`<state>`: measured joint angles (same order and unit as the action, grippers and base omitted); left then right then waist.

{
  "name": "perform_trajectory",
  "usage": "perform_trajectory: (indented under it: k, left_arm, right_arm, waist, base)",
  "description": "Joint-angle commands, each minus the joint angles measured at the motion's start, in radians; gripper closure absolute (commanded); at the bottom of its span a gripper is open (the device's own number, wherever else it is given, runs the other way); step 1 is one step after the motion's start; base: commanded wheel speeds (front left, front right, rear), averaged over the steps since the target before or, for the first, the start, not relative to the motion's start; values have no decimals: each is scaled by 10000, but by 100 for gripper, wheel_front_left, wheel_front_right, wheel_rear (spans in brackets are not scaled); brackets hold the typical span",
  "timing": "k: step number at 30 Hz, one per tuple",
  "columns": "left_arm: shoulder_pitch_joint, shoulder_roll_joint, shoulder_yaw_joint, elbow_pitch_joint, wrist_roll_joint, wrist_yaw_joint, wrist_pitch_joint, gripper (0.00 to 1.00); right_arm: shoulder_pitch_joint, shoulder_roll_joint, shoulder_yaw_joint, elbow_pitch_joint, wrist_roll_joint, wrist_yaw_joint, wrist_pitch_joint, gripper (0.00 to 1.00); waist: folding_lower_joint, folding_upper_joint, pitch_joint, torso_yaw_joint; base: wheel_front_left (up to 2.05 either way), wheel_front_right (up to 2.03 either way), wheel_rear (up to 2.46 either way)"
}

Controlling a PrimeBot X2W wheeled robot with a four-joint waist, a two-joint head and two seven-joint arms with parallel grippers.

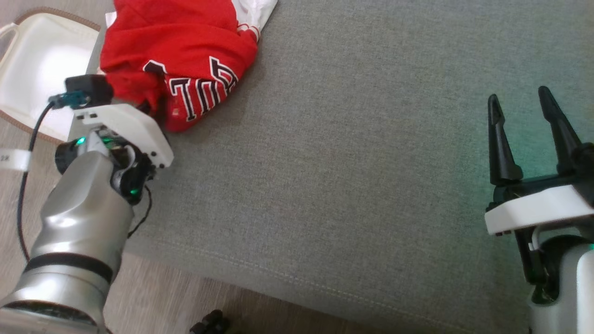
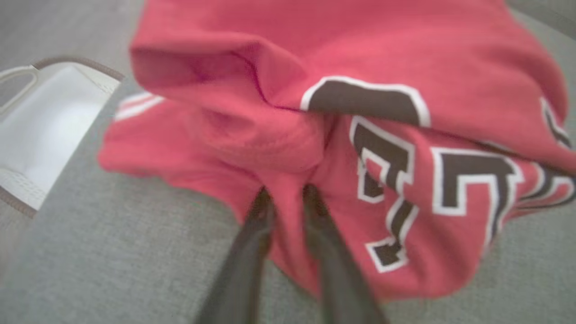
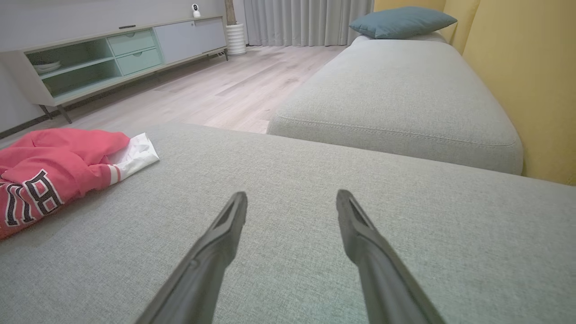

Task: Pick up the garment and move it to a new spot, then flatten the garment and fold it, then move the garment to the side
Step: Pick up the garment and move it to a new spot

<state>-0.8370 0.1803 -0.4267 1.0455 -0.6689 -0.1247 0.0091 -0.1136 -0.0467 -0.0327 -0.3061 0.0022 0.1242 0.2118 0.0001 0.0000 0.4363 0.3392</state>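
Note:
The garment (image 1: 176, 51) is a red top with dark, white-edged lettering and a white part, crumpled at the far left of the grey sofa seat (image 1: 348, 162). My left gripper (image 1: 151, 109) reaches into its near edge, the fingertips hidden by its white housing. In the left wrist view the left gripper (image 2: 288, 198) has its two dark fingers close together with a fold of the garment (image 2: 270, 135) between them, not yet pinched. My right gripper (image 1: 519, 97) hovers open over bare seat at the right, far from the garment (image 3: 49, 166). Nothing lies between the right gripper's (image 3: 291, 198) fingers.
A white basket (image 1: 37, 60) with a brown rim stands on the floor just left of the seat, next to the garment. The seat's front edge runs along the bottom, with wooden floor beyond. A second sofa section (image 3: 396, 90), a blue pillow (image 3: 400, 21) and a low cabinet (image 3: 112, 54) lie further off.

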Motion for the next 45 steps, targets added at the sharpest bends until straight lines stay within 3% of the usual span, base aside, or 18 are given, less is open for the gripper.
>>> perform_trajectory:
  k: [1,7,12,22,28,34,41,43,45]
  left_arm:
    - [-330,651,91,-32,-36,-57,-451,100]
    - [-274,857,-107,221,445,167,-2206,100]
    - [103,1112,-128,-680,998,717,-2680,100]
    - [2764,1815,263,-5952,1995,1891,-2704,100]
    - [4406,2085,-137,-8875,2230,2542,-2067,100]
    - [4871,1848,-820,-10066,2281,2495,-1551,100]
    - [4205,1080,-2037,-10081,2668,1929,-1290,100]
    - [4106,986,-2213,-9972,2729,1832,-1249,100]
    - [3910,698,-2645,-9561,2732,1506,-1131,100]
  right_arm:
    - [-118,-35,232,-343,100,65,-36,0]
    - [64,-35,136,-138,364,65,-346,0]
    - [312,-35,59,96,680,65,-667,0]
    - [938,-35,-5,537,1434,65,-1292,0]
    - [1289,-35,47,681,1779,65,-1523,0]
    - [1271,-35,218,674,1968,65,-1635,0]
    - [1184,-35,195,688,2148,65,-1807,0]
    - [1183,-35,194,691,2173,65,-1848,0]
    - [1196,-35,181,707,2292,65,-1968,0]
  waist:
    - [-1,0,-118,-29]
    - [-1,0,-748,-10]
    - [-1,0,-1552,10]
    - [-1,0,-3015,-438]
    - [-1,0,-3349,-1255]
    - [-1,0,-3093,-2558]
    - [-1,0,-2445,-4237]
    - [-1,0,-2341,-4438]
    - [-1,0,-2025,-4949]
  base:
    - [0,0,0]
    - [0,0,0]
    - [0,0,0]
    - [0,0,0]
    - [0,0,0]
    - [0,0,0]
    - [0,0,0]
    - [0,0,0]
    - [0,0,0]
